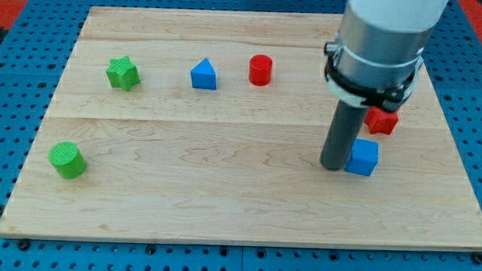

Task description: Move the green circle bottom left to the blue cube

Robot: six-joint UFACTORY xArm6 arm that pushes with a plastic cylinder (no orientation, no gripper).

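Green comes first: the green circle (66,160) sits near the view's bottom left corner of the wooden worktop (222,207), all alone and well apart from the rest. It looks small, light and hard, so I think it will slide easily, but being round it may roll off to one side (push it dead centre, on its left face). My tip (333,166) has no fingers to hold anything; it rests touching the blue cube (362,157) on its left. Behind sit a red block (381,121), a red cylinder (261,70), a blue pointed block (204,75) and a green star (123,73).
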